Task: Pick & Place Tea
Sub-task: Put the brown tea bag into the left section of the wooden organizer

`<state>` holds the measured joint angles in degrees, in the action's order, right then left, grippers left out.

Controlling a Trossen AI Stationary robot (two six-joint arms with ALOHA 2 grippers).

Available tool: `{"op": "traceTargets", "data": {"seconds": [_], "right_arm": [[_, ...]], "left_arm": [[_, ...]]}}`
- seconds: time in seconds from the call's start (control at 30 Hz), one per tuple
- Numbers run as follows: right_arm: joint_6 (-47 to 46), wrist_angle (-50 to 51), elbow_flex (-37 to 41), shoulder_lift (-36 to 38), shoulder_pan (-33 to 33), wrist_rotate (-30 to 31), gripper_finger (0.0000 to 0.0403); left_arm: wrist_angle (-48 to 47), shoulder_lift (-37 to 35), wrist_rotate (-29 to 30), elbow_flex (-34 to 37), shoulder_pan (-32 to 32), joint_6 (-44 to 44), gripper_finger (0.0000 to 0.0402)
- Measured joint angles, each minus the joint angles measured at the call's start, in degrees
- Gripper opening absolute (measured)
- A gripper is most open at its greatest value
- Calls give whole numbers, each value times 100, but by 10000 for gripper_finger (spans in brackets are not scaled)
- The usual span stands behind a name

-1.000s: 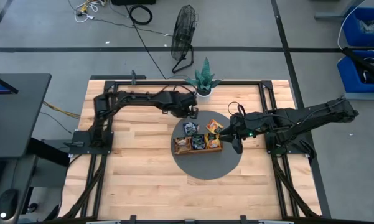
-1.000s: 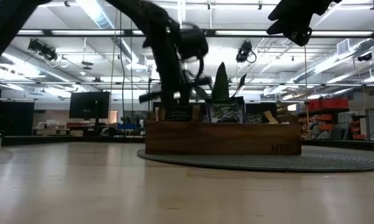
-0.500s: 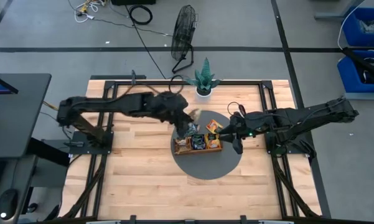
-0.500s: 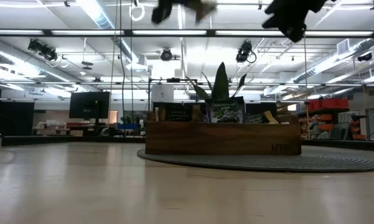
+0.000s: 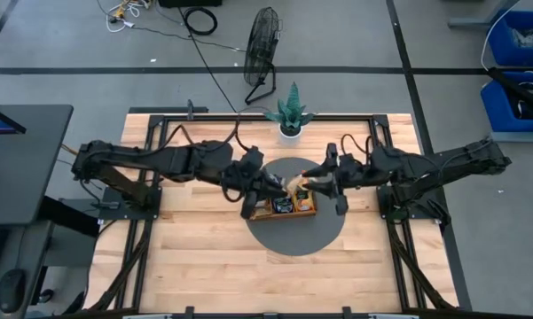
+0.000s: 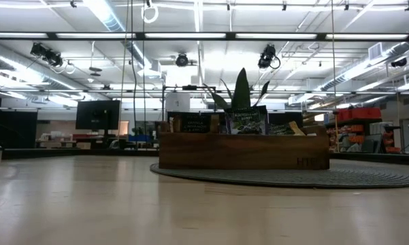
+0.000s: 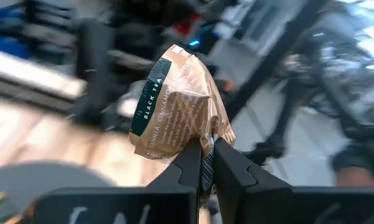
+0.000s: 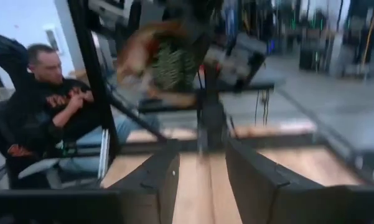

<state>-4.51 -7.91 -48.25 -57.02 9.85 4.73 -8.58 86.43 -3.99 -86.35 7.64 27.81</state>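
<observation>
My left gripper (image 7: pixel 203 165) is shut on a tan tea sachet (image 7: pixel 177 102) printed "BLACK TEA". In the high view it (image 5: pixel 280 185) hovers over the brown wooden tray (image 5: pixel 285 213) with the sachet (image 5: pixel 294 182) out in front. My right gripper (image 5: pixel 320 180) is open, just right of that sachet and pointing at it; its wrist view (image 8: pixel 202 177) shows the sachet (image 8: pixel 152 46) ahead. Other sachets (image 6: pixel 248 122) stand upright in the tray (image 6: pixel 243 153). The low view shows neither gripper. My left gripper pinches the tan sachet between its two fingers (image 7: pixel 190 163) at one crumpled edge (image 7: pixel 202 140). The rest of the sachet sticks out beyond the fingertips. It is lifted clear, above the tray.
The tray sits on a round dark mat (image 5: pixel 298 237) in the middle of the wooden table. A potted plant (image 5: pixel 289 113) stands at the far edge behind it. A fan (image 5: pixel 263 44) stands on the floor beyond. A person (image 8: pixel 46 106) sits beside the table.
My left gripper rose from the tray's left end out of the low view with the tan sachet. My right gripper shifted toward the far edge, rose out of the low view and turned toward the left gripper.
</observation>
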Motion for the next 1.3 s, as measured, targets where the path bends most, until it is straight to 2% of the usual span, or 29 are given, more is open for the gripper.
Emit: {"op": "traceTargets", "data": {"seconds": [0.17,0.3,0.4,0.6,0.9,1.0,1.13,1.3], "right_arm": [[250,-445,0,1,-2,-527,139],[83,-824,0,1,0,-1277,139],[-145,-1189,0,1,2,-1523,139],[-394,-1780,0,1,-4,-1527,149],[-899,-1905,0,-49,-7,-1468,234],[-1099,-2113,0,-128,-7,-1464,250],[-1124,-2108,0,-225,-7,-1463,249],[-1152,-2133,0,-312,-4,-1468,225]], "left_arm": [[852,2,-465,-2,177,28,24],[1293,3,-531,-2,257,1,26],[1492,73,-533,-1,260,0,26],[2069,326,-543,-3,260,2,27],[2785,628,-607,-7,251,46,27],[2879,722,-601,-12,231,133,27],[2884,846,-587,0,209,197,26],[2924,888,-573,-4,176,199,28]]}}
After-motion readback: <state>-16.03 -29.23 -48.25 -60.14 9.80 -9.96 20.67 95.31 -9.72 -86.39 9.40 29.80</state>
